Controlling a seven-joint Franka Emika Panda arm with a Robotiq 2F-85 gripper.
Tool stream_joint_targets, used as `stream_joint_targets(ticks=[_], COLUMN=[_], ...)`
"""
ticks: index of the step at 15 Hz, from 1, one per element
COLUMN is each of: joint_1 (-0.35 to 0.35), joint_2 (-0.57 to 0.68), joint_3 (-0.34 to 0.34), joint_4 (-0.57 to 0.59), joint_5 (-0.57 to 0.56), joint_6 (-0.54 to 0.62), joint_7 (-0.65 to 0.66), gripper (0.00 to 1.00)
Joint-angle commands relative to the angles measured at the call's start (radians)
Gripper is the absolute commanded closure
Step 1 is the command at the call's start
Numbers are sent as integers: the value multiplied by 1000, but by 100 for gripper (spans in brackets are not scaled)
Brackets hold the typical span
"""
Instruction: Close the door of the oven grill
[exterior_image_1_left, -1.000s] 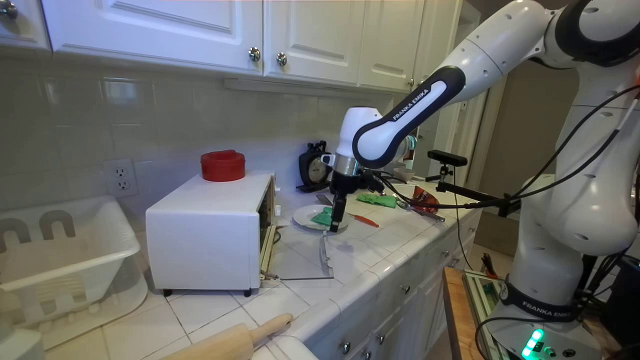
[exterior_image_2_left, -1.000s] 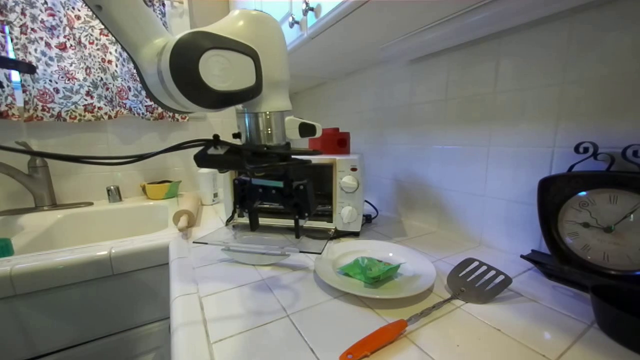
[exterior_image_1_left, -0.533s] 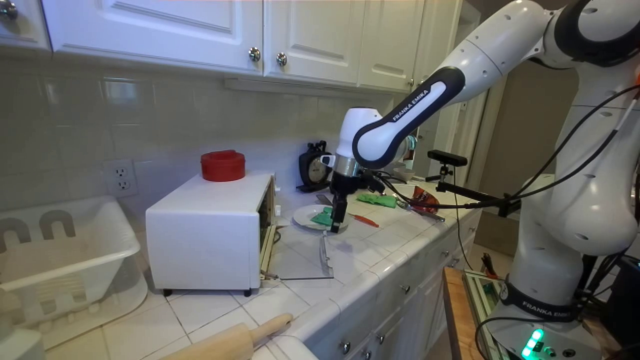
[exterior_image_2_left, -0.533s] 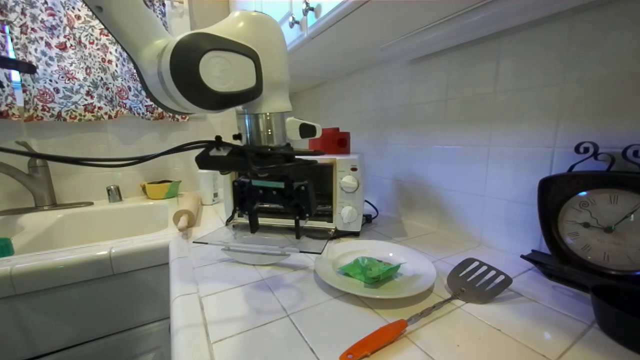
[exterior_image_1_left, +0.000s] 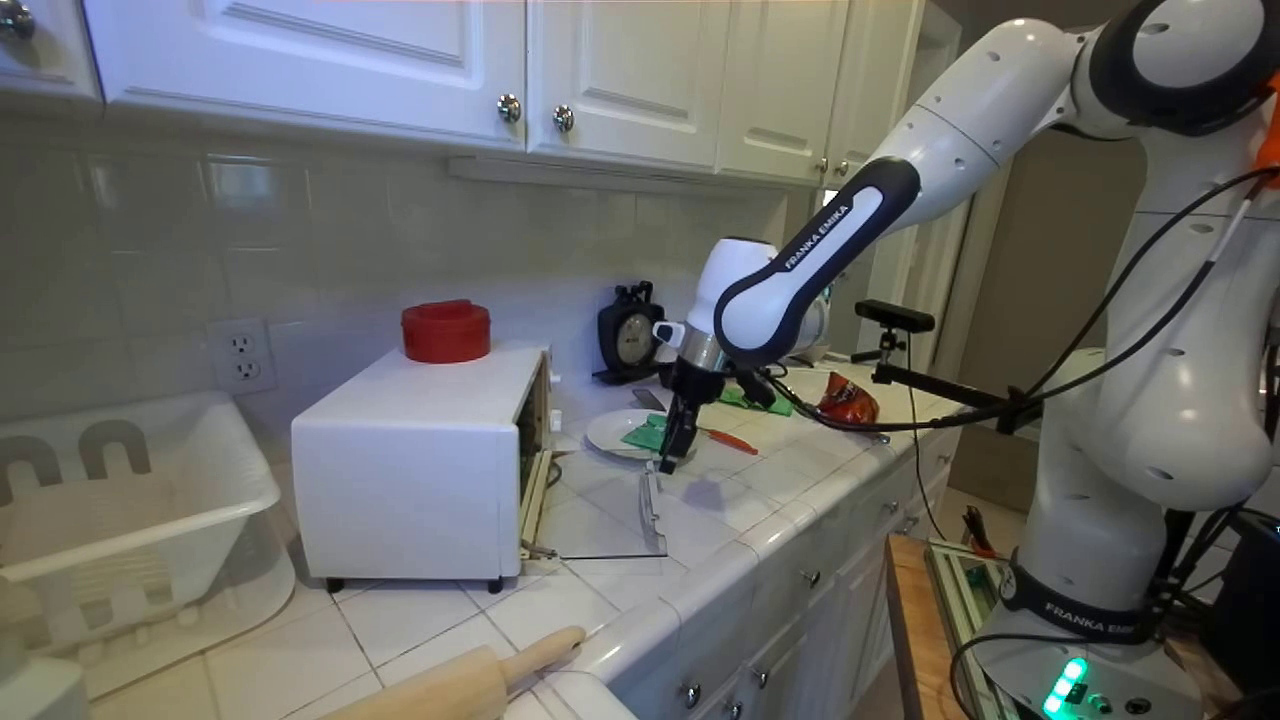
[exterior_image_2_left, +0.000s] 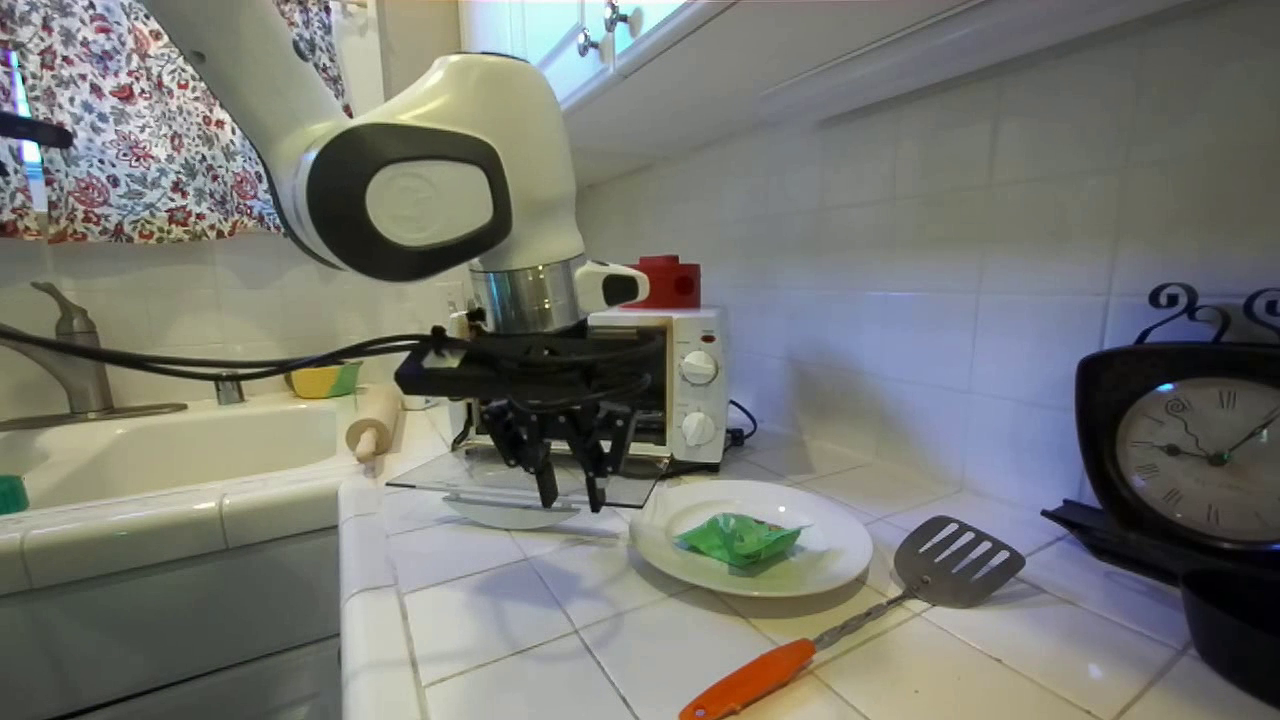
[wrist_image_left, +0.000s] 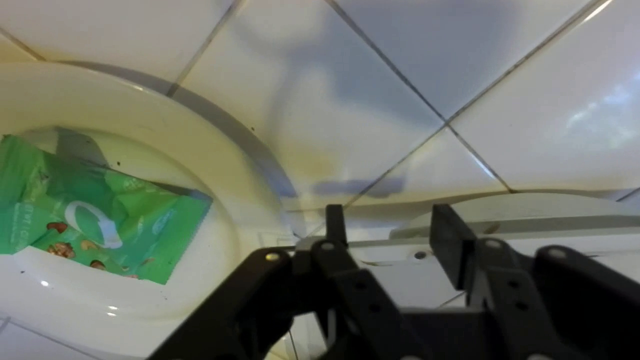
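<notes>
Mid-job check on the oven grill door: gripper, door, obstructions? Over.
Gripper part-open, holding nothing, near the handle; contact unclear. Door lowered, oven grill open. Plate close by the door's corner, could possibly snag.

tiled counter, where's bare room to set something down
Bare tiles lie between the plate, orange spatula handle and counter's front edge; another bare patch separates the oven grill from the rolling pin. Crowded: in front of the oven grill, where the open door, pincer and plate bunch together.
</notes>
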Motion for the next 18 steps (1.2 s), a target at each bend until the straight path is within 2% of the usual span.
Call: stream_joint_targets(ticks=[1,4,13,18], joint_1=[9,5,0,-1], joint_2=[11,21,75,84], joint_3=[-4,-5,2,20], joint_4=[-31,-34,-13,2], joint_5=[131,188,364,509], joint_6=[92,101,148,148], joint_7=[-103,-143,-312,-484], gripper=[81,99,100,100])
